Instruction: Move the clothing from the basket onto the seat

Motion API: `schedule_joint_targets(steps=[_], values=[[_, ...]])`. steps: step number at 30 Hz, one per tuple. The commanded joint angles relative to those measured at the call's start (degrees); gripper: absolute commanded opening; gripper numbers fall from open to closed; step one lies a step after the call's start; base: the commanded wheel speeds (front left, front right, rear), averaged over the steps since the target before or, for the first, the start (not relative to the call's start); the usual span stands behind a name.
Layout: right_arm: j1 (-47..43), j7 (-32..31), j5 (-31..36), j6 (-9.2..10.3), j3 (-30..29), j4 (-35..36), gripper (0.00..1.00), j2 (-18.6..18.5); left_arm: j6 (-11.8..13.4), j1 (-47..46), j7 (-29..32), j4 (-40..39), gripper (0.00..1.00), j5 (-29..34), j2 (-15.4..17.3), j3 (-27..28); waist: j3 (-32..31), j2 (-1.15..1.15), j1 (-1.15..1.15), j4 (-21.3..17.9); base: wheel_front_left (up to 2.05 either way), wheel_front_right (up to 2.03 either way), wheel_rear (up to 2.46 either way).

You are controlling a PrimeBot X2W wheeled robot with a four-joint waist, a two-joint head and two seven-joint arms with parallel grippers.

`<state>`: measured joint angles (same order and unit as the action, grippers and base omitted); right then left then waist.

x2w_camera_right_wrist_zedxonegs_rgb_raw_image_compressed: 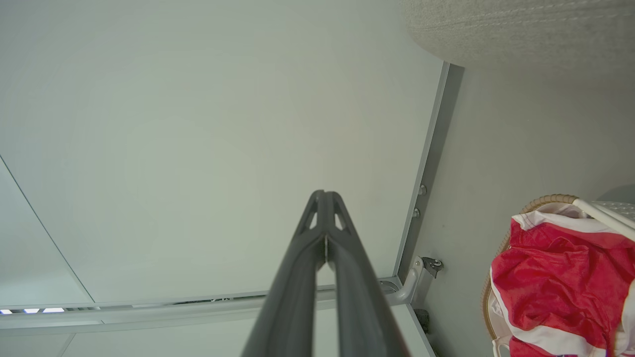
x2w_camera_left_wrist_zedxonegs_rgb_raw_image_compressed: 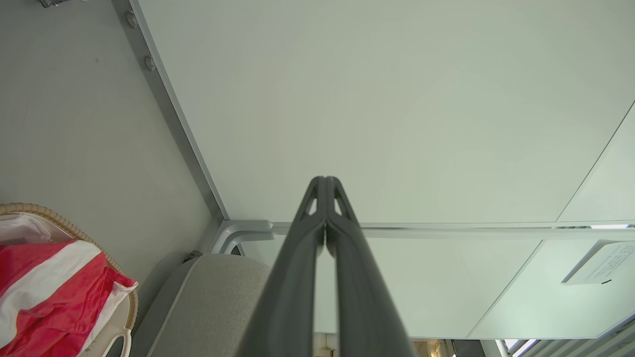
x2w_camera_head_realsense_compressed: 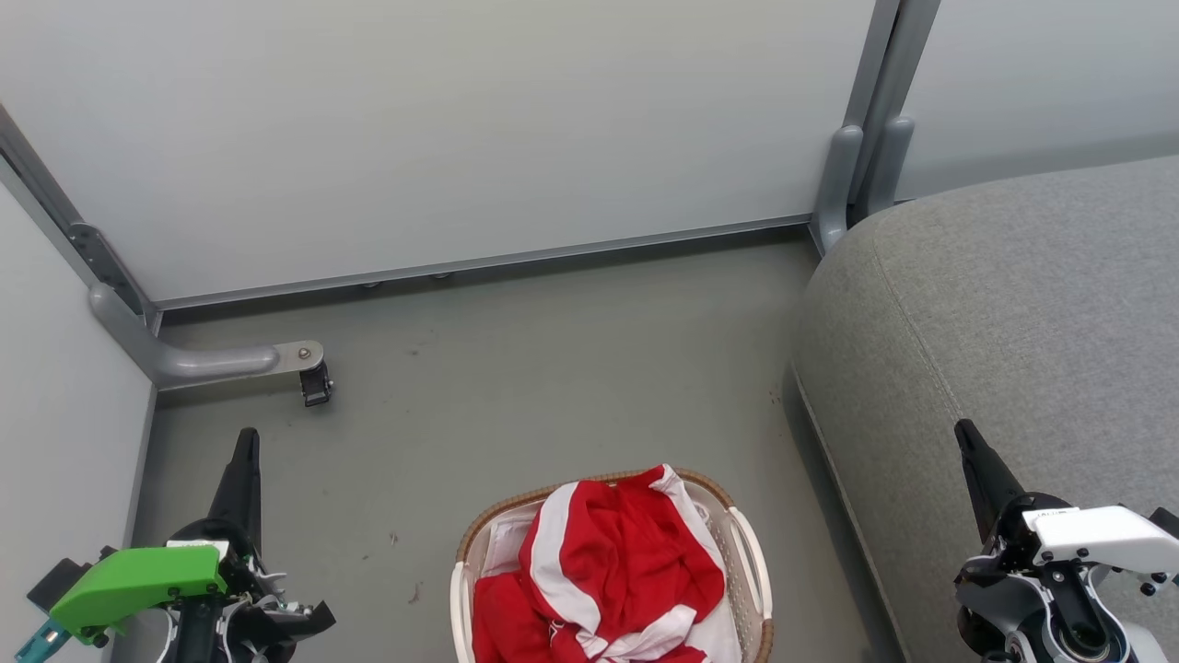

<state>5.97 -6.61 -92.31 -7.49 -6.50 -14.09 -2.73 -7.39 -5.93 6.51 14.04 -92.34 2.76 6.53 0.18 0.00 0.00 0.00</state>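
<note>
Red clothing (x2w_camera_head_realsense_compressed: 612,575) with white stripes is heaped in the white basket (x2w_camera_head_realsense_compressed: 751,562) with a brown woven rim, on the floor at the bottom centre. The grey seat (x2w_camera_head_realsense_compressed: 1022,313) fills the right side. My left gripper (x2w_camera_head_realsense_compressed: 247,437) is shut and empty, well left of the basket, pointing up the view. Over the seat's front part my right gripper (x2w_camera_head_realsense_compressed: 963,428) is shut and empty too. The left wrist view shows the clothing (x2w_camera_left_wrist_zedxonegs_rgb_raw_image_compressed: 44,297), basket rim (x2w_camera_left_wrist_zedxonegs_rgb_raw_image_compressed: 74,229), seat (x2w_camera_left_wrist_zedxonegs_rgb_raw_image_compressed: 213,302) and gripper (x2w_camera_left_wrist_zedxonegs_rgb_raw_image_compressed: 326,181). The right wrist view shows the clothing (x2w_camera_right_wrist_zedxonegs_rgb_raw_image_compressed: 555,282), seat (x2w_camera_right_wrist_zedxonegs_rgb_raw_image_compressed: 521,29) and gripper (x2w_camera_right_wrist_zedxonegs_rgb_raw_image_compressed: 325,194).
White partition panels (x2w_camera_head_realsense_compressed: 461,129) wall in the far and left sides of the grey floor (x2w_camera_head_realsense_compressed: 553,368). A grey metal foot with a caster (x2w_camera_head_realsense_compressed: 315,385) juts onto the floor at the left. A grey post (x2w_camera_head_realsense_compressed: 852,175) stands at the seat's far corner.
</note>
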Motion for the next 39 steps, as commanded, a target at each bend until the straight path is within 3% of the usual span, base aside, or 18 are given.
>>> schedule_joint_targets(steps=[1,31,32,39], values=[[0.51,-0.02,-0.21,0.00,-0.09,0.18,0.00,-0.31,-0.22,-0.62,0.21,-0.10,0.00,-0.16,0.23,0.09,0.00,0.00,0.00,0.00,0.00,0.00,0.00],[0.51,-0.02,-0.21,0.00,-0.09,0.18,0.00,-0.31,-0.23,-0.63,0.21,-0.11,0.00,-0.16,0.23,0.08,0.00,0.00,0.00,0.00,0.00,0.00,0.00],[-0.01,0.00,0.00,0.00,0.00,-0.07,1.00,0.02,0.01,0.01,0.00,0.05,1.00,0.00,0.00,-0.01,0.00,0.00,0.00,0.00,0.00,0.00,0.00],[-1.51,0.98,0.39,0.01,0.65,-1.66,1.00,0.56,0.01,1.42,-1.01,1.50,1.00,0.51,-0.26,-1.40,0.03,0.00,0.00,0.01,0.00,0.00,0.00]])
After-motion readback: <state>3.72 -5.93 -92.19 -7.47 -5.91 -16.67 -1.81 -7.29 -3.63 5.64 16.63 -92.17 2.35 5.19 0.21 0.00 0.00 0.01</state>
